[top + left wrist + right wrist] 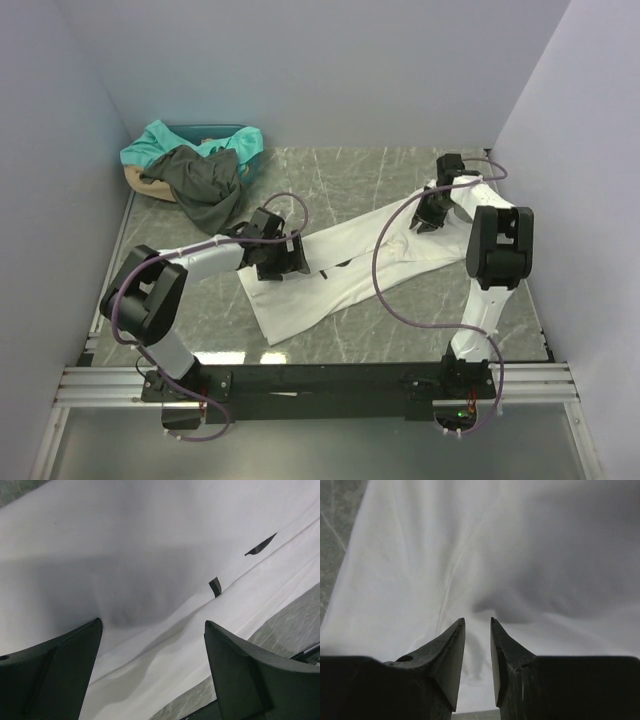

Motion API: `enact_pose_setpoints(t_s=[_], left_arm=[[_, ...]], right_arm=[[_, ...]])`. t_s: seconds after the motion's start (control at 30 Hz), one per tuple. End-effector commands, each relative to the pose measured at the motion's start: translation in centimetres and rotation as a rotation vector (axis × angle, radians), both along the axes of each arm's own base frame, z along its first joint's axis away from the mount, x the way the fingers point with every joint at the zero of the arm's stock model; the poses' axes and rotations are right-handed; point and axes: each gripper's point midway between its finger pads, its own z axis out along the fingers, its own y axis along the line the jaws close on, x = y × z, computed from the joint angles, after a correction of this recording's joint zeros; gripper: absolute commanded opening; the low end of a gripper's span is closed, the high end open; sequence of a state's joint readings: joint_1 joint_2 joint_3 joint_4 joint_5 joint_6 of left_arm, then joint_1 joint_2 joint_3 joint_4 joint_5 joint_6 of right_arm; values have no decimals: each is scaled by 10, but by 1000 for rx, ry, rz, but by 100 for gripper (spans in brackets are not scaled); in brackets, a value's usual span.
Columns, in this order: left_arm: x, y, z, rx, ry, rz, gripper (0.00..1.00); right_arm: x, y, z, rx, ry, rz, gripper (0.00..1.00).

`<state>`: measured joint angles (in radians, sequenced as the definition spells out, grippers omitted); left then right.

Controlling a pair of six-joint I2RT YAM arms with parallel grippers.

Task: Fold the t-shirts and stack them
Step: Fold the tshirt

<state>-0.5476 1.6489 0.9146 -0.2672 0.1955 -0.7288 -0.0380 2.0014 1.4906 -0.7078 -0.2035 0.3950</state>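
My left gripper (150, 625) hangs wide open over the white shirt (340, 275) lying slantwise on the table (330, 180), my right gripper (477, 621) is nearly closed at its far end and I cannot tell if it grips, and the grey shirt (205, 185) and teal shirt (158, 140) sit heaped far left.

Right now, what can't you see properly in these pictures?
1. Top view: the left gripper covers part of the white shirt.
2. Left wrist view: a fold hides most of the chest print.
3. Right wrist view: unclear whether the right gripper pinches cloth.
4. Top view: the dark grey shirt covers much of the teal shirt.
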Motion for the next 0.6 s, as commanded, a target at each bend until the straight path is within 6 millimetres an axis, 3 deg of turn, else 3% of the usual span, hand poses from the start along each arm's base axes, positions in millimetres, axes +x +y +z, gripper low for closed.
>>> enact_pose_setpoints(t_s=[0.0, 0.23, 0.33, 0.4, 0.43, 0.57], left_arm=[[-25, 3, -20, 21, 63, -57, 91], [-60, 2, -39, 28, 144, -124, 91], [-71, -5, -36, -2, 158, -161, 91], [-79, -13, -32, -30, 171, -195, 91], [-80, -15, -31, -36, 170, -201, 91], [-92, -29, -26, -71, 185, -244, 91]], right_arm=[[10, -3, -13, -24, -5, -1, 34], [36, -3, -31, -56, 33, 3, 34], [51, -2, -30, -85, 31, 14, 33], [54, -4, -28, -100, 44, 15, 26], [62, 8, -26, -104, 31, 40, 26], [75, 24, -24, -101, 26, 61, 26]])
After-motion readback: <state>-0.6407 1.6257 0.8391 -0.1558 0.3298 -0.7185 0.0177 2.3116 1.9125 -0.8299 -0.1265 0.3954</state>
